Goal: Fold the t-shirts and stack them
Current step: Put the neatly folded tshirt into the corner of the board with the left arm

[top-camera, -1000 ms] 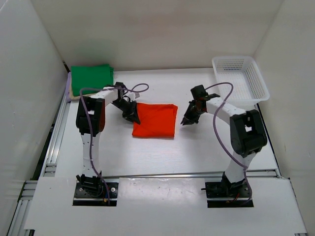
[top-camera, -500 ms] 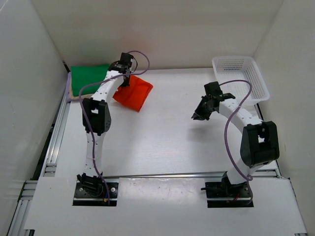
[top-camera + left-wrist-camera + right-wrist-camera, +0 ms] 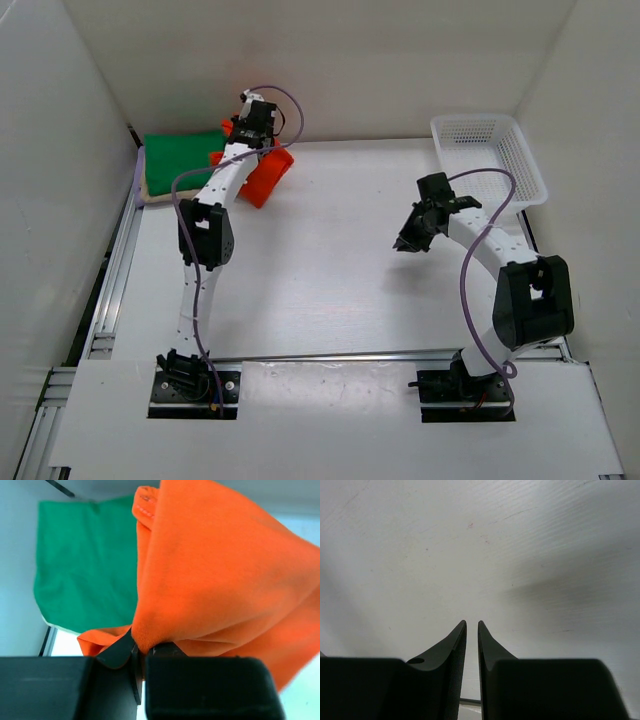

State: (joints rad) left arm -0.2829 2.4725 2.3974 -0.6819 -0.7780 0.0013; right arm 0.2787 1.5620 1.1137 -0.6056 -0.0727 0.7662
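Note:
My left gripper [image 3: 243,140] [image 3: 141,650] is shut on a fold of the orange-red t-shirt [image 3: 262,180] [image 3: 220,570]. It holds the shirt up at the far left, where it hangs bunched beside the folded green t-shirt [image 3: 183,160] [image 3: 85,565]. The green one lies on top of a stack, with a tan edge [image 3: 160,196] and a lavender edge [image 3: 138,176] showing under it. My right gripper [image 3: 405,243] [image 3: 471,625] hovers over bare table on the right. Its jaws are nearly together with only a thin slit, and nothing is between them.
A white lattice basket [image 3: 475,125] stands at the far right corner, just behind my right arm. White walls close in the table [image 3: 320,290] on three sides. A metal rail [image 3: 110,290] runs along the left edge.
My left gripper has lifted the orange-red t-shirt off the middle of the table and carried it back and left to the green stack. The right gripper has drawn away to the right.

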